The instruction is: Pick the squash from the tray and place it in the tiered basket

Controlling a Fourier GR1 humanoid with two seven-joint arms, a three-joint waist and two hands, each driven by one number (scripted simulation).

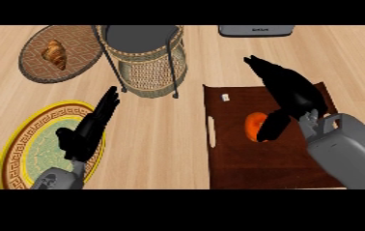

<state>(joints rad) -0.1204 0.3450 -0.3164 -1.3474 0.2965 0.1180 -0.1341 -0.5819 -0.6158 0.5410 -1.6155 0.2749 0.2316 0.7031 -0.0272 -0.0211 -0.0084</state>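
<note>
Fingers of the black right hand (285, 87) stretch up and away over the dark brown rectangular tray (235, 162), held fairly straight and a little spread, while the thumb (274, 126) points down across the small round orange squash (253, 123). Whether the thumb actually touches the squash cannot be told; nothing is curled round it. The squash lies on the tray, about midway along it and partly hidden behind that thumb. A small pale block (225, 97) sits near the tray's far left corner, apart from the squash. The grey right forearm (339, 145) comes in from the lower right edge, above the tray's right side.

At the lower left, the black left hand (89, 128) rests open with its fingers straight and pointing away, over the right rim of a round yellow-rimmed plate with a green patterned centre (18, 150). It holds nothing.

Beyond the left hand stands the woven wicker tiered basket with thin black metal legs (153, 73), its grey top tier facing upward; it stands to the far left of the tray, clear of it. Left of the basket is a round woven brown plate (35, 61) carrying a golden-brown croissant (55, 54). A grey appliance (257, 30) shows at the far edge of the light wooden counter (164, 138), beyond the tray.
</note>
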